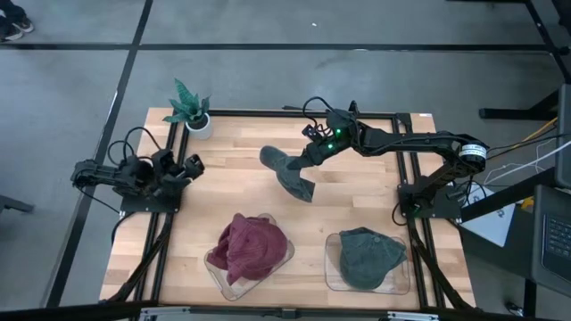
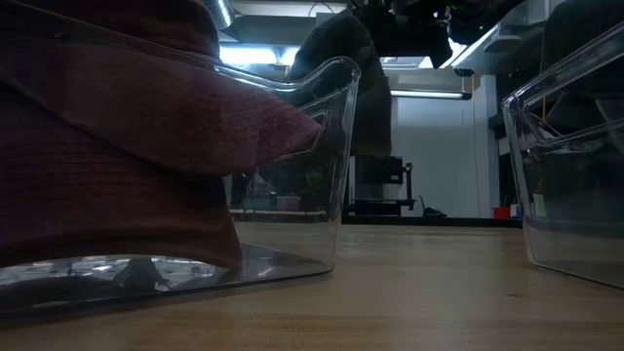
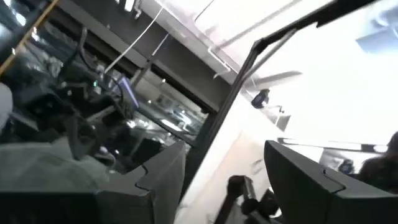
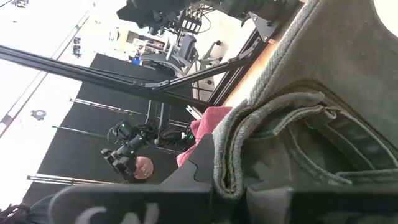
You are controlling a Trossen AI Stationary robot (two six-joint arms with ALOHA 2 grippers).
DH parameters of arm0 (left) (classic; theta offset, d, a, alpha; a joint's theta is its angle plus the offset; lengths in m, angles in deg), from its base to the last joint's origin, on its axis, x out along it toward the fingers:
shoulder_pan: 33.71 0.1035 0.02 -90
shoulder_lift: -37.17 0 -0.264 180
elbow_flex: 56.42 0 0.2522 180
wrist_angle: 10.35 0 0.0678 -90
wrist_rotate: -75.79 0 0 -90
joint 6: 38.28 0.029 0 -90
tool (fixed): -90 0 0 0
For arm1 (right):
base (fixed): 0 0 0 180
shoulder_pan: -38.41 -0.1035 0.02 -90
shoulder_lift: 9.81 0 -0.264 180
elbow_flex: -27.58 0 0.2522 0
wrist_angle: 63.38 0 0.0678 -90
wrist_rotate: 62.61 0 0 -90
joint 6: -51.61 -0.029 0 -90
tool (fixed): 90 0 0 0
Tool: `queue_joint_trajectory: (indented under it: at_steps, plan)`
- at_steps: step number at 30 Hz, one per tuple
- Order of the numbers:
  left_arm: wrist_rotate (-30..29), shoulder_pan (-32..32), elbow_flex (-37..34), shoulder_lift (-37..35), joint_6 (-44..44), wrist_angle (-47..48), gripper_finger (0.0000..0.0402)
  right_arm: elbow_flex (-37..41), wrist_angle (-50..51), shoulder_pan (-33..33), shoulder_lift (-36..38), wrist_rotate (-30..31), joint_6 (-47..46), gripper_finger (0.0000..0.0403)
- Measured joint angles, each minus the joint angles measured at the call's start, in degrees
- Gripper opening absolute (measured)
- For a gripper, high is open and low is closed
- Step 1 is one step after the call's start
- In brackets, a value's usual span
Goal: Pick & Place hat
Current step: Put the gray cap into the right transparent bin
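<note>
Bare wood mid-table (image 1: 241,192), between potted plant (image 1: 190,109) and two filled trays (image 1: 217,267).

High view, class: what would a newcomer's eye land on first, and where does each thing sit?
First, the dark grey hat hanging over the middle of the wooden table, pinched in the right end effector. Next, the two clear trays along the near edge: one holds a maroon hat, the other a grey-green hat. The left end effector waits open at the left edge, near a small potted plant.
</note>
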Motion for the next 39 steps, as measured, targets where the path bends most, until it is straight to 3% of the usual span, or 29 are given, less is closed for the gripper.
queue_joint_trajectory:
  at_steps: [10, 17, 26, 33, 39]
  plan:
    - [-5.21, -0.01, 0.00, 0.07, -6.13, 1.12, 0.0212, 0.00, 0.02, 0.02, 0.00, -0.07, 0.06, 0.0008]
    - [-17.64, 0.04, 0.58, 2.47, 6.70, 11.70, 0.0212, 0.00, 0.00, 0.02, 0.00, -2.51, -1.13, 0.0008]
    - [-20.82, 0.04, 6.64, 16.41, 14.52, 15.22, 0.0212, 0.00, -1.35, 0.02, -0.02, -9.42, -2.45, 0.0008]
    - [-20.81, 0.07, 12.73, 30.61, 16.63, 15.67, 0.0212, 0.00, -11.54, 0.02, -0.02, -12.98, -4.91, 0.0008]
    - [-20.40, 1.51, 16.23, 38.38, 14.49, 14.79, 0.0212, 0.00, -17.08, 0.02, -0.02, -13.87, -5.85, 0.0008]
